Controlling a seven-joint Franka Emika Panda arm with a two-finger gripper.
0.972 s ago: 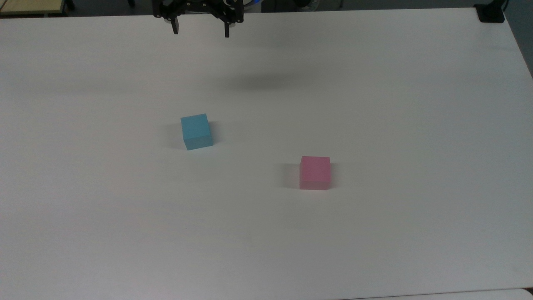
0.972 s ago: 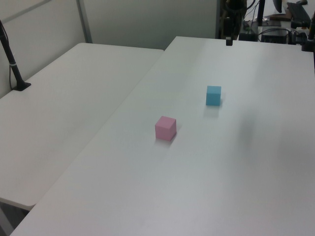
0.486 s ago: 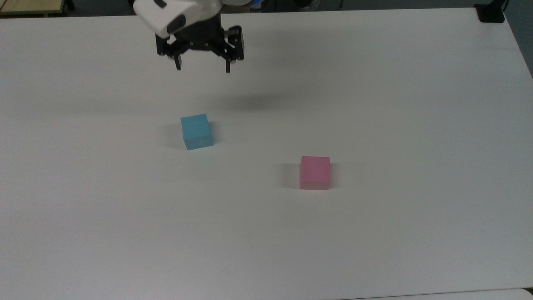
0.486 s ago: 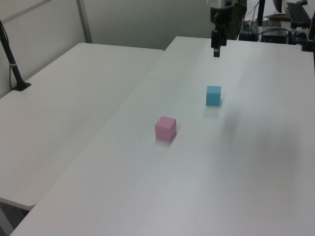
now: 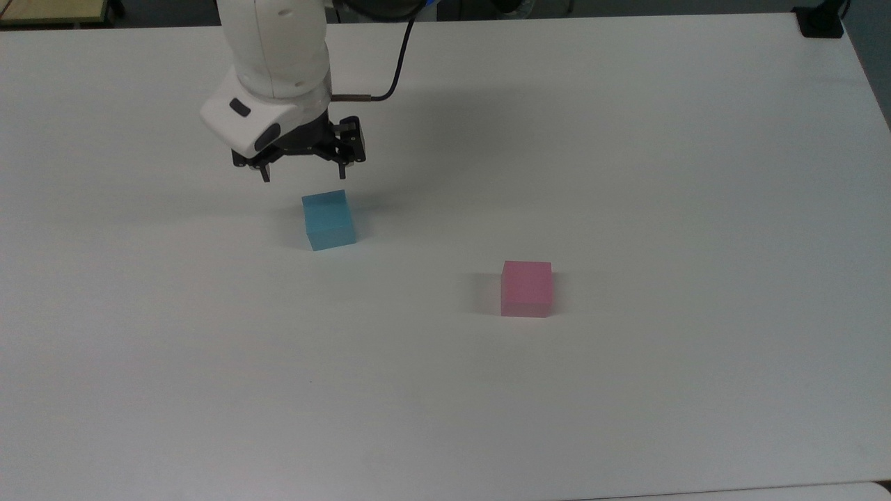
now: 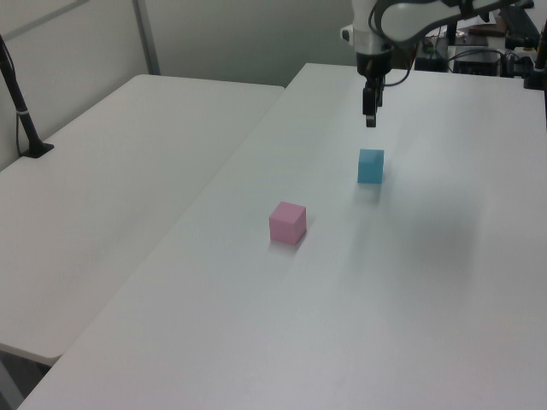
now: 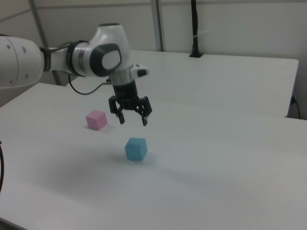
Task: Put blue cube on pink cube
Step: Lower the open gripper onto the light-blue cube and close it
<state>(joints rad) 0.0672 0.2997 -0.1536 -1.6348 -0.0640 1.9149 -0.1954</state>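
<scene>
Nothing is stacked yet; the blue cube (image 5: 328,219) sits apart from the pink cube (image 5: 526,288); the gripper (image 5: 303,170) is held above blue, fingers spread, empty; grabbing, lifting and placing are left.

Plain light-blue cube (image 5: 328,219), plain pink cube (image 5: 526,288), both matte, on a white table (image 5: 626,174). Black tool (image 5: 304,170) under a glossy white arm (image 5: 275,62), with a black cable (image 5: 397,66).

White table (image 5: 626,174) under my work area, bare and matte. Second white table (image 6: 111,196) beside it, edges nearly touching. Black pole (image 6: 19,102) stands on that second table.
</scene>
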